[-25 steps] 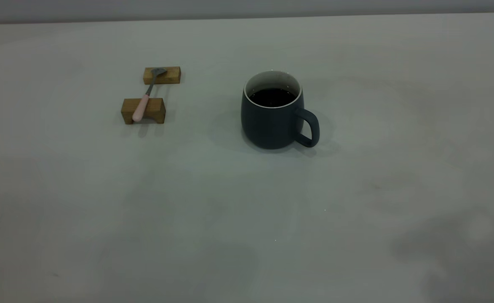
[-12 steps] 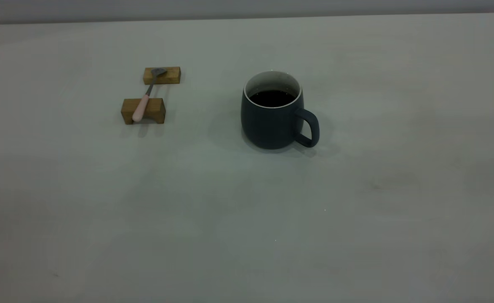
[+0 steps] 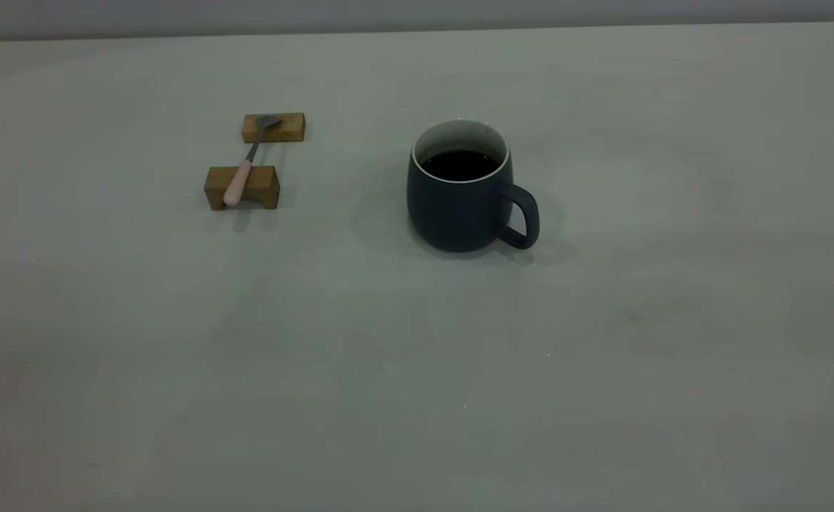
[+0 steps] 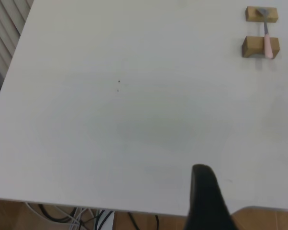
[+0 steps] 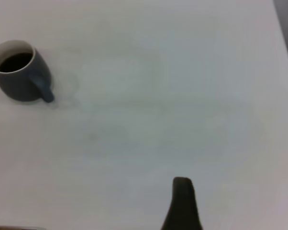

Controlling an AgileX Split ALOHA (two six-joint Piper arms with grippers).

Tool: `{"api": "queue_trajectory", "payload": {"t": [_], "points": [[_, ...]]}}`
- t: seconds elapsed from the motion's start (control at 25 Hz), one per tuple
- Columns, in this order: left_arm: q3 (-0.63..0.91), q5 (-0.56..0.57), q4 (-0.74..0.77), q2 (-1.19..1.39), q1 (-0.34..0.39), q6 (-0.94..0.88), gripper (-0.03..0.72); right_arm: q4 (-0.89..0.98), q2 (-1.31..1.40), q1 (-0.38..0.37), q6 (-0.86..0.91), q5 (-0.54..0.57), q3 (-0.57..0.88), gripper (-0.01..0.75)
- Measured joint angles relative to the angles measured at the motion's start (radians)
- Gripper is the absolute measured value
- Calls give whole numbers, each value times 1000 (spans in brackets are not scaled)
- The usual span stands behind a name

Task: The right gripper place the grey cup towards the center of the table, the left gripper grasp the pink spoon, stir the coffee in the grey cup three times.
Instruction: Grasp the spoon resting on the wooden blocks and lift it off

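Neither arm shows in the exterior view. In the left wrist view, 1 dark finger of the left gripper [image 4: 207, 199] pokes up over the near edge of the wide, matte, pale grey-white table [image 3: 417, 370], well apart from the spoon; its partner finger is out of sight, so I cannot tell whether that claw is apart or together. The right wrist view likewise shows just 1 dark finger of the right gripper [image 5: 181, 203], hanging above bare tabletop well away from the cup, and again I cannot tell the state of that claw.

The rounded dark slate-grey cup [image 3: 459, 188] with off-white inside and thin pale rim stands upright near the table's middle, its loop handle turned to the exterior view's right. Glossy, nearly black coffee [image 3: 459, 164] fills it below the rim.

The small pink-handled spoon [image 3: 244, 167] lies bridging 2 brown wooden blocks [image 3: 242, 187] left of the cup: handle on the nearer block, grey bowl on the farther one.
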Motion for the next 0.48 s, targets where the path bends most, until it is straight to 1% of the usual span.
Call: {"api": "queue_trajectory", "payload": {"t": [0.2,0.32,0.48], "points": [[0,0,0,0,0,0,523,4,0,-3,-1,-8,19,642],[0,0,0,0,0,0,523,4,0,-3,-1,-8,19,626],[0,0,0,0,0,0,523,4,0,-3,-1,-8,19,560]]}}
